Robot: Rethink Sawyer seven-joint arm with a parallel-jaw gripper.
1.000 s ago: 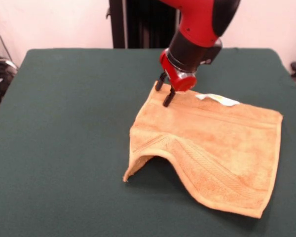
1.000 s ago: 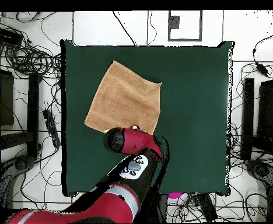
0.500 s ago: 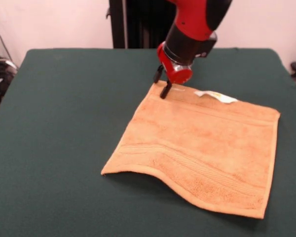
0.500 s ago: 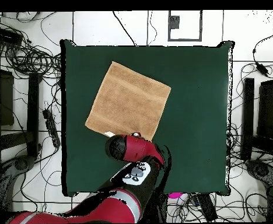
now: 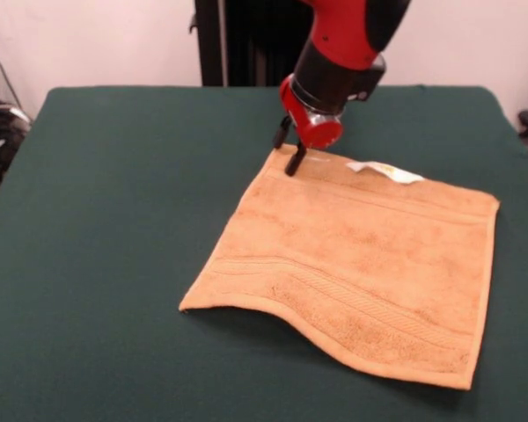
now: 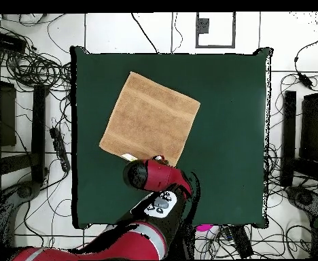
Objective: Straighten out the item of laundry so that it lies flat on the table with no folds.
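Observation:
The orange-tan towel (image 5: 361, 255) lies spread on the dark green table (image 5: 114, 176), right of centre. Its stripe band runs along the near edge, which waves up a little and casts a shadow. Its white tag (image 5: 385, 171) lies at the far edge. My gripper (image 5: 288, 149) stands at the towel's far left corner, one finger behind the edge and one on top, wide open at that corner. In the overhead view the towel (image 6: 150, 117) shows as a tilted square, and the arm's red head (image 6: 155, 175) hides the gripper at its lower corner.
The table (image 6: 230, 136) has wide bare cloth to the left of the towel in the front view. Cables and black stands (image 6: 26, 129) lie on the floor around the table. The robot's black pedestal (image 5: 246, 40) stands at the far side.
One second ago the towel's near left corner was folded under and humped. The gripper drew the far corner back, and the towel spread out. Over the last half second almost nothing moved.

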